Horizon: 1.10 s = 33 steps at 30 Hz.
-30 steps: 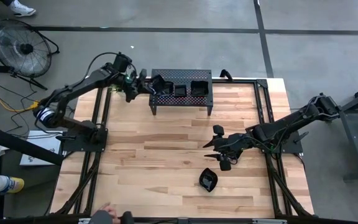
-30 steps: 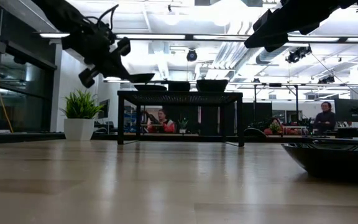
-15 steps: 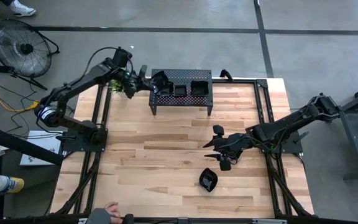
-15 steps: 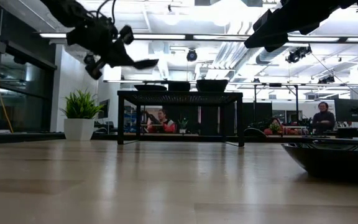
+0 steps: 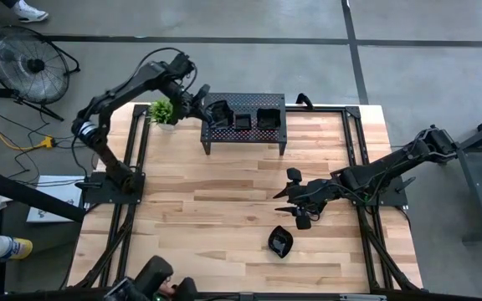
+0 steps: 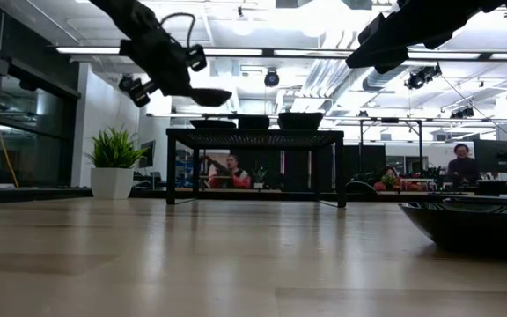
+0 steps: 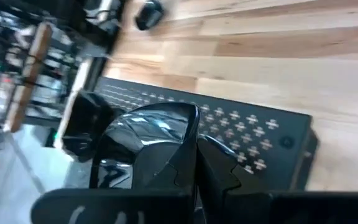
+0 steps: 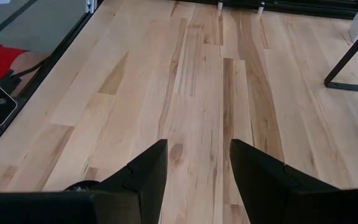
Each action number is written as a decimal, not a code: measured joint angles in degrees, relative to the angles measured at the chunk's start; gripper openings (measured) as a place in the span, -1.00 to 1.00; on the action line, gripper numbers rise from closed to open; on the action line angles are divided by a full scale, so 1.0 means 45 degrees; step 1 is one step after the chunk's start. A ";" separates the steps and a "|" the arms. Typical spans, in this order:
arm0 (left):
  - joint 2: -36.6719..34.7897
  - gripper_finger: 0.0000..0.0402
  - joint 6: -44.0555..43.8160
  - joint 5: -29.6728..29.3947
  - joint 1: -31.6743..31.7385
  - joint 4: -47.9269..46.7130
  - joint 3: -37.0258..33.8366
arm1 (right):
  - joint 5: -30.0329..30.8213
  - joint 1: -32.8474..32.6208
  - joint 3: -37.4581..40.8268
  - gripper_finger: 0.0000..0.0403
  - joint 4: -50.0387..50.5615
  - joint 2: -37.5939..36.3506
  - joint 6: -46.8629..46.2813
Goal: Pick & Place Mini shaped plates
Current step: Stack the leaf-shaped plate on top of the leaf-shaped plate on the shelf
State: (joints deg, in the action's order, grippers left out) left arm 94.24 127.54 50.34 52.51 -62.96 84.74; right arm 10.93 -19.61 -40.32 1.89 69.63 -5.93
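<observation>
High view: left pincer (image 5: 201, 99) above left end of perforated stand (image 5: 244, 134), clamping mini plate (image 5: 218, 109). Three plates (image 5: 254, 119) on stand, another plate (image 5: 280, 243) on surface (image 5: 224, 209).
Low view: held plate (image 6: 202, 95) hangs above stand top.
Right wrist view: right pincer (image 8: 194, 163) spread apart, grasping nothing.

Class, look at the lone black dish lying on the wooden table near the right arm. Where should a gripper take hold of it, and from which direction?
Grip the raised rim of the black dish, one finger inside the bowl and one outside, coming down from above. It sits open side up with low walls, so the rim is probably the only graspable edge. The right gripper hovers open close by.
</observation>
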 joint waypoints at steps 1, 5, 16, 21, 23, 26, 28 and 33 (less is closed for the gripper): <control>0.0167 -1.00 0.0161 -0.0099 0.0000 -0.0241 0.0159 | 0.0002 -0.0002 0.0000 -0.16 0.0000 0.0000 0.0000; 0.0361 -1.00 0.0675 -0.0092 0.0000 -0.0429 0.0513 | 0.0000 -0.0003 0.0000 -0.16 0.0000 0.0000 -0.0002; 0.0368 -1.00 0.0960 -0.0504 -0.0005 -0.0445 0.0503 | 0.0000 0.0000 0.0000 -0.16 0.0000 0.0000 0.0000; 0.0368 -1.00 0.0958 -0.0987 -0.0005 -0.0477 0.0498 | 0.0002 -0.0003 0.0000 -0.16 0.0000 0.0000 0.0000; 0.0368 -1.00 0.0958 -0.1063 -0.0024 -0.0510 0.0498 | 0.0002 0.0002 0.0000 -0.16 0.0000 0.0000 0.0000; 0.0368 -1.00 0.0992 -0.1258 -0.0203 -0.0483 0.0498 | 0.0002 0.0002 0.0000 -0.16 0.0000 0.0000 -0.0005; 0.0368 -1.00 0.1052 -0.1336 -0.0375 -0.0476 0.0498 | 0.0002 -0.0003 0.0000 -0.16 0.0000 0.0000 -0.0005; 0.0577 -1.00 0.1066 -0.2396 -0.0795 -0.0303 0.0471 | 0.0002 -0.0003 0.0000 -0.16 0.0000 0.0000 -0.0002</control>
State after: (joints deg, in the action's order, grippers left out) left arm 96.84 132.34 39.55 48.93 -64.32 86.86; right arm 10.94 -19.62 -40.32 1.89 69.63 -5.94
